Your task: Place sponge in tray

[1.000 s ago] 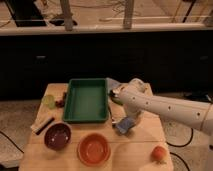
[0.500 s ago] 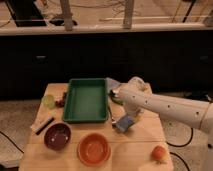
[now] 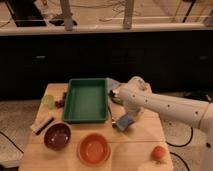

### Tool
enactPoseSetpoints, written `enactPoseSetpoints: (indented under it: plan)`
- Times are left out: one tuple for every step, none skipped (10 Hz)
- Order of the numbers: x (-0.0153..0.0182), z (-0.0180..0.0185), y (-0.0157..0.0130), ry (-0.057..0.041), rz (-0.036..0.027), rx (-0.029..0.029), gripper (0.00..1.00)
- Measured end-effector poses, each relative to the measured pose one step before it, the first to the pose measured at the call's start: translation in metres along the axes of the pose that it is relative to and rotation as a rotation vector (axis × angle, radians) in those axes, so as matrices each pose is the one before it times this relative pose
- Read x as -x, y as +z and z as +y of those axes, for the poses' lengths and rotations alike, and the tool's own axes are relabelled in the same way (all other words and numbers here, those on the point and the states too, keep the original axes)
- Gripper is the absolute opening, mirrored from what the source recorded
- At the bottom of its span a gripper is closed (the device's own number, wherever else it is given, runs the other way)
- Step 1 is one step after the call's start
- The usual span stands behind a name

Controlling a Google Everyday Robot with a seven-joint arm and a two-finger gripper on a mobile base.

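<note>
Camera view: the gripper (image 3: 121, 121) hangs just right of the tray (image 3: 86, 117), jaws pinching the sponge (image 3: 126, 121) above the desk (image 3: 145, 131); a loose pinch could drop it outside, or it may catch the rim crossing over

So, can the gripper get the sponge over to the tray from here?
Probably yes. The gripper is at the sponge, just right of the tray, and nothing stands between them.
</note>
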Motion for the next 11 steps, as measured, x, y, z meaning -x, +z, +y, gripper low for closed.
enactPoseSetpoints:
  plan:
    - [0.00301,-0.00328,0.00094,0.0023,-0.00138,0.00068,0.57]
    - [-0.00067,-0.00177,0.00155,0.00322,-0.00022,-0.00287,0.64]
    - [-0.00159,0.00085,0.00051,0.00409,-0.00017,-0.00015,0.64]
    - [0.0006,-0.00202,0.00043,-0.00039,-0.00132,-0.00133,0.6]
    - [0.00134,-0.00466,0.00022,0.00189,-0.00571,-0.00928,0.6]
    - [-0.00132,0.00085,0.0009,0.00649,-0.00121,0.00082,0.64]
    - [0.00016,-0.00057,0.00082,0.00423,-0.00208,0.00064,0.65]
    - [0.0029,-0.00233,0.00094,0.00191,-0.00424,0.00016,0.65]
    - [-0.0003,0.00117,0.00349,0.0039,-0.00419,-0.00049,0.69]
    - [-0.00316,0.00318,0.00845,0.00202,-0.0081,-0.00182,0.76]
    - [-0.00521,0.00412,0.0104,0.0023,-0.0089,-0.00399,0.8]
